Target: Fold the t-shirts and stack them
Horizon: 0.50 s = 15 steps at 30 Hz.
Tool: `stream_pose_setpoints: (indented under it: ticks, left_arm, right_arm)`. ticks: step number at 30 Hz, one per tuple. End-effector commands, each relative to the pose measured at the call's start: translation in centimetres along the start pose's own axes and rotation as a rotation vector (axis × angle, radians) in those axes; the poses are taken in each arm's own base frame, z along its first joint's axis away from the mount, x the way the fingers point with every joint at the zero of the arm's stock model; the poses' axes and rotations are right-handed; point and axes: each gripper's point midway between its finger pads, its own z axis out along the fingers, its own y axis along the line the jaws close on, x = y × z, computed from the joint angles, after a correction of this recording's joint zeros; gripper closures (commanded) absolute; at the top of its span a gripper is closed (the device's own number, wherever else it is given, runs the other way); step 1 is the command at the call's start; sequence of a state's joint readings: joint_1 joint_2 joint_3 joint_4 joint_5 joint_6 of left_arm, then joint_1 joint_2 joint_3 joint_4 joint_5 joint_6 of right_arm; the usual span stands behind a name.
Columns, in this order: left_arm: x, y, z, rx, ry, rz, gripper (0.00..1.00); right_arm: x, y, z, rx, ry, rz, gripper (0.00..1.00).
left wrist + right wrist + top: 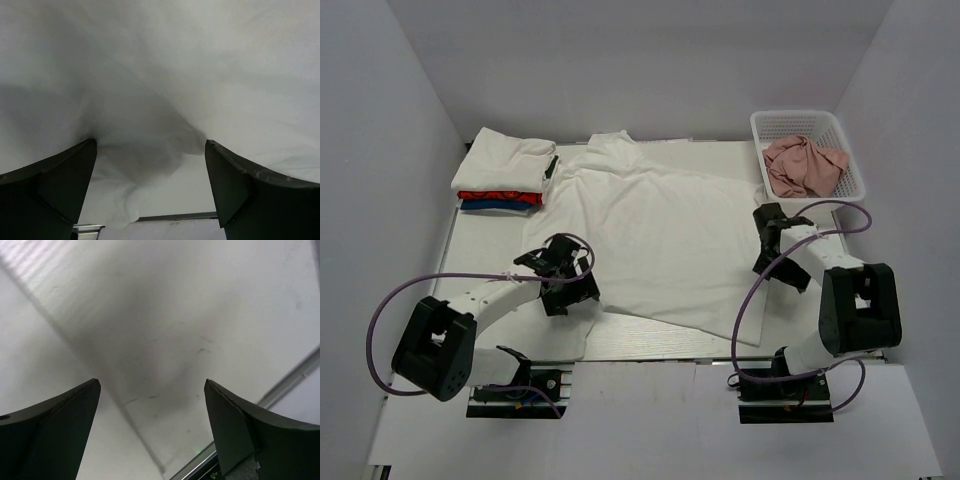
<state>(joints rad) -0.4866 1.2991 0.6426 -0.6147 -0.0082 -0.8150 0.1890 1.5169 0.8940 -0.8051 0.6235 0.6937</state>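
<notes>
**Far left.** A stack of folded cloth t-shirts point(503, 172) sits at the far left corner of the pale flat table point(490, 250). The top layer is white, with a red layer under it and a blue layer at the bottom.

**Left arm.** The left arm point(485, 298) runs from its base at the near left edge, rightward and away from the base. The wrist is bent downward. The left gripper point(568, 285) sits low over the near left portion of the large white short-sleeved cloth t-shirt point(665, 235). In the left wrist view both dark fingers point(52, 185) are spread wide. A raised fold of white cloth lies between and ahead of them, but nothing is clamped.

**Centre.** The large white t-shirt is spread flat across the middle of the table, collar toward the far edge. Its near hem slants toward the right arm's base. Its far left sleeve touches the stack.

**Right arm.** The right arm point(815, 262) rises from its base at the near right and reaches leftward and away. The right gripper point(770, 222) is at the right edge of the spread t-shirt. In the right wrist view its dark fingers point(55, 422) stand fully apart above a flat white surface, and nothing is held.

**Far right.** A white slotted plastic basket point(850, 160) stands at the far right corner and contains a crumpled pink cloth point(803, 165).
</notes>
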Motion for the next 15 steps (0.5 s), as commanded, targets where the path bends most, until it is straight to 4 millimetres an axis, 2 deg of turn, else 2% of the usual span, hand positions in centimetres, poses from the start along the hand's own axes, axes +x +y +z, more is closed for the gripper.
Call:
stream_pose_setpoints:
  ticks: [1,2,3,4,7,9,10,11,12,13,14,15]
  left_arm:
    - [3.9,4.1,-0.4,-0.162,0.137,-0.025,0.00]
    - [2.3,2.5,-1.3,-0.108,0.090,-0.011,0.00]
    - [1.1,1.8,-1.8,-0.089,0.048,0.001,0.00]
    - [-1.2,0.1,-2.9,-0.046,-0.030,0.034,0.00]
    - [-6.3,-3.0,-5.2,0.036,-0.222,0.081,0.00]
    - [-11.2,-5.8,-7.5,0.084,-0.363,0.117,0.00]
    - [-11.8,-5.7,-6.9,0.063,-0.378,0.113,0.00]
    - [-13.6,-7.0,-7.6,0.079,-0.426,0.146,0.00]
    - [-14.9,-8.1,-7.5,0.097,-0.457,0.172,0.00]
    - [-16.0,-7.9,-7.0,0.061,-0.465,0.180,0.00]
    - [-17.9,-8.7,-5.7,0.027,-0.461,0.182,0.00]
    - [-18.6,-9.0,-4.8,-0.006,-0.446,0.196,0.00]
  right_arm:
    - [-1.5,4.6,-2.2,-0.299,-0.022,-0.050,0.10]
    - [-2.4,5.6,-3.5,-0.377,-0.057,-0.052,0.10]
    - [-2.7,6.4,-4.1,-0.428,-0.069,-0.069,0.10]
    - [-3.5,7.8,-5.3,-0.518,-0.099,-0.085,0.10]
    - [-5.9,9.9,-8.2,-0.602,-0.168,-0.113,0.10]
    - [-6.5,11.1,-8.0,-0.584,-0.165,-0.131,0.10]
    - [-7.6,11.7,-8.7,-0.592,-0.183,-0.119,0.10]
    - [-7.6,12.3,-8.0,-0.579,-0.161,-0.127,0.10]
    - [-8.4,13.4,-8.4,-0.593,-0.163,-0.128,0.10]
    - [-8.6,13.9,-8.2,-0.591,-0.162,-0.130,0.10]
    - [-8.7,14.7,-7.5,-0.586,-0.153,-0.137,0.10]
    - [-9.8,15.6,-7.3,-0.582,-0.160,-0.134,0.10]
